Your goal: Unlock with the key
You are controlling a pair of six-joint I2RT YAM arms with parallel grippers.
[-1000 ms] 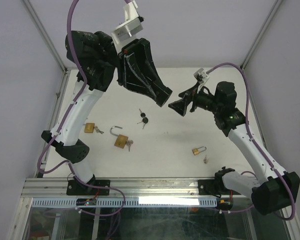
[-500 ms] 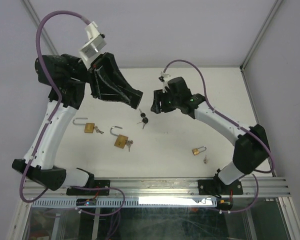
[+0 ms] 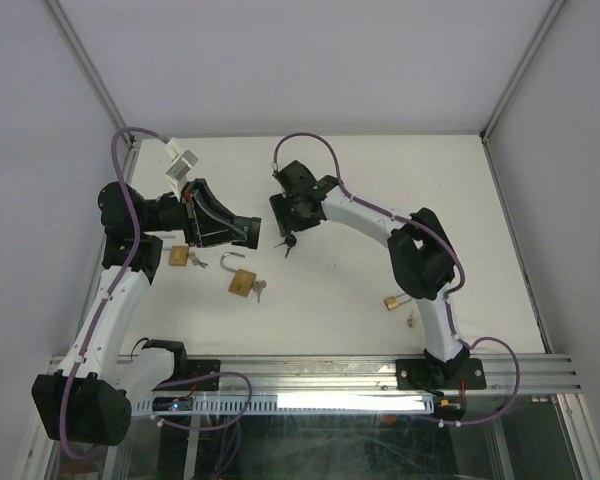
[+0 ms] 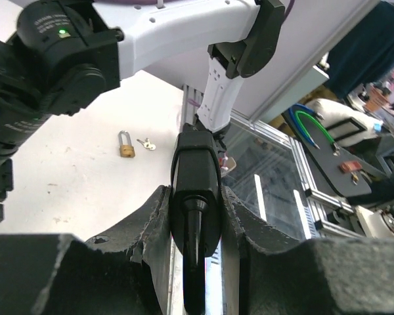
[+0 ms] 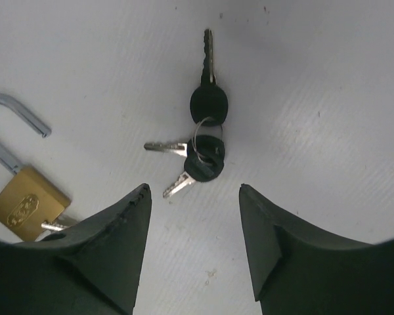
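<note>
My left gripper (image 3: pixel 252 232) hovers well above the table's left side, pointing right. In its wrist view the left gripper (image 4: pixel 196 190) is shut on a black piece (image 4: pixel 196 216) that looks like a key's head. My right gripper (image 3: pixel 285 222) reaches across to the middle and hangs open just above a bunch of black-headed keys (image 3: pixel 286 240). The right wrist view shows the keys (image 5: pixel 207 141) on a ring, just beyond the open right gripper (image 5: pixel 194 189). A brass padlock (image 3: pixel 242 283) with its shackle swung open lies nearby, and the padlock (image 5: pixel 27 205) has a key in it.
A second brass padlock (image 3: pixel 179 256) with a key lies under the left arm. A shut padlock (image 3: pixel 395 300) and a loose key (image 3: pixel 411 320) lie at the right, near the right arm's base. The right arm's white link (image 4: pixel 184 33) spans the left wrist view.
Both arms have come down from high above the table. The left gripper swung back to the left side. The right gripper crossed to above the key bunch and its jaws narrowed.
</note>
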